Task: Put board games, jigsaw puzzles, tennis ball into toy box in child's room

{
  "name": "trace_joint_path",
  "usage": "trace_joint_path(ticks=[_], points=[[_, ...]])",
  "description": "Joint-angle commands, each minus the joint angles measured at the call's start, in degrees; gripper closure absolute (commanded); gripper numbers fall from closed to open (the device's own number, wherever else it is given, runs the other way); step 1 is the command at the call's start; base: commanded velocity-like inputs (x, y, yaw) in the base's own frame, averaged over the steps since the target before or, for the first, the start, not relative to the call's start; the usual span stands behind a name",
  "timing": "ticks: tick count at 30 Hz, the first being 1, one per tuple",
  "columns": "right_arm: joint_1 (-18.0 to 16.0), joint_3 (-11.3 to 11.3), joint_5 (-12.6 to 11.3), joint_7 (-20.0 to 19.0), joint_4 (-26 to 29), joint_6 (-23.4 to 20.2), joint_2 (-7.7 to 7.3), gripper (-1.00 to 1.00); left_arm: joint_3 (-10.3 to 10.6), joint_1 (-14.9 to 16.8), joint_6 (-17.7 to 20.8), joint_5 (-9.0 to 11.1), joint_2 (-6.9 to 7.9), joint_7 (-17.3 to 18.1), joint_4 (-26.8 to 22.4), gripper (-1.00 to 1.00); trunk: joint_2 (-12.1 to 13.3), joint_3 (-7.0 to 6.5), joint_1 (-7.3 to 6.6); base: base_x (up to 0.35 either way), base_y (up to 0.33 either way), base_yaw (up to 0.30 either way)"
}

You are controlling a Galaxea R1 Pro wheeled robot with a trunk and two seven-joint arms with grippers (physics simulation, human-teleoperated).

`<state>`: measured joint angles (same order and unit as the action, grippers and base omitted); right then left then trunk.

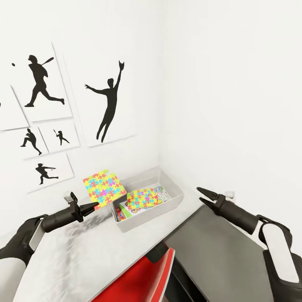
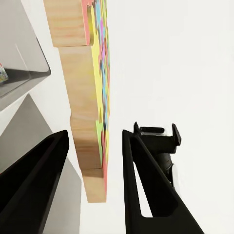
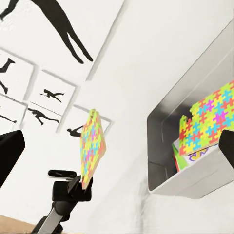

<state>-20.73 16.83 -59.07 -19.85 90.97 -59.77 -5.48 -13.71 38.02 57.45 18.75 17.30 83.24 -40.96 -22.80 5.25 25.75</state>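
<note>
Gripping jigsaw puzzle point(image 1: 104, 187) by corner (tilted), left end effector point(image 1: 93, 206) beside toy box point(image 1: 176, 200); right end effector point(image 1: 204, 195) apart.

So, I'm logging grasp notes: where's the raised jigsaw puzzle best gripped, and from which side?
Take the jigsaw puzzle by its lower corner, edge-on from the side away from the toy box, one finger on each flat face. It's a thin board tilted in the air, so its faces offer the only purchase; the left claw straddles it that way.
</note>
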Motion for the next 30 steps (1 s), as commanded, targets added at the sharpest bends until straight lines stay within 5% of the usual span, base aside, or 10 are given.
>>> trace_joint_path(ticks=[1, 4, 7, 13, 16, 19, 23, 25, 30], points=[[2.59, 2.62, 0.73, -8.24, 0.0, -0.23, -1.29, -1.0, -0.02, 0.05, 0.58, 0.06, 0.0, 0.2, 0.01, 1.0, -0.12, 0.13, 0.04, 0.0, 0.0, 0.0], [9.45, 5.3, 1.22, -20.76, 0.0, 0.47, -2.51, -1.0, -0.04, 0.04, 0.63, 0.07, 0.0, 0.31, -0.5, 1.0, -0.12, 0.13, 0.04, 0.0, 0.0, 0.0], [12.11, 6.6, 1.41, -24.77, -0.02, 2.74, -2.84, -1.0, 0.19, 0.04, 0.77, 0.01, -0.2, 0.13, -2.19, 1.0, -0.12, 0.13, 0.04, 0.0, 0.0, 0.0], [12.92, 7.08, 2.08, -25.85, -0.11, 3.96, -3.06, -1.0, 0.62, 1.61, 1.69, -0.65, -3.34, -0.56, -4.88, 1.0, -0.12, 0.13, 0.04, 0.0, 0.0, 0.0], [12.98, 7.21, 2.27, -25.94, -0.16, 4.02, -3.33, -1.0, 1.05, 4.77, 1.85, -2.78, -5.53, -2.76, -5.76, 1.0, -0.12, 0.13, 0.04, 0.0, 0.0, 0.0], [12.99, 7.24, 2.33, -25.99, -0.17, 4.04, -3.61, -1.0, 2.14, 8.9, 2.29, -6.13, -9.05, -8.72, -5.29, 1.0, -0.12, 0.13, 0.04, 0.0, 0.0, 0.0], [13.04, 7.25, 2.3, -26.01, -0.18, 4.04, -4.59, -1.0, 2.5, 13.85, 2.32, -7.14, -12.26, -14.16, 1.39, 1.0, -0.12, 0.13, 0.04, 0.0, 0.0, 0.0], [13.02, 7.25, 2.29, -26.04, -0.18, 4.0, -4.83, -1.0, 2.58, 17.26, 2.05, -7.34, -14.14, -20.11, 7.61, 1.0, -0.12, 0.13, 0.04, 0.0, 0.0, 0.0], [13.04, 7.29, 2.29, -26.11, -0.18, 3.96, -5.69, -1.0, 2.16, 22.24, 1.83, -6.99, -15.87, -34.38, 16.07, 1.0, -0.12, 0.13, 0.04, 0.0, 0.0, 0.0]])
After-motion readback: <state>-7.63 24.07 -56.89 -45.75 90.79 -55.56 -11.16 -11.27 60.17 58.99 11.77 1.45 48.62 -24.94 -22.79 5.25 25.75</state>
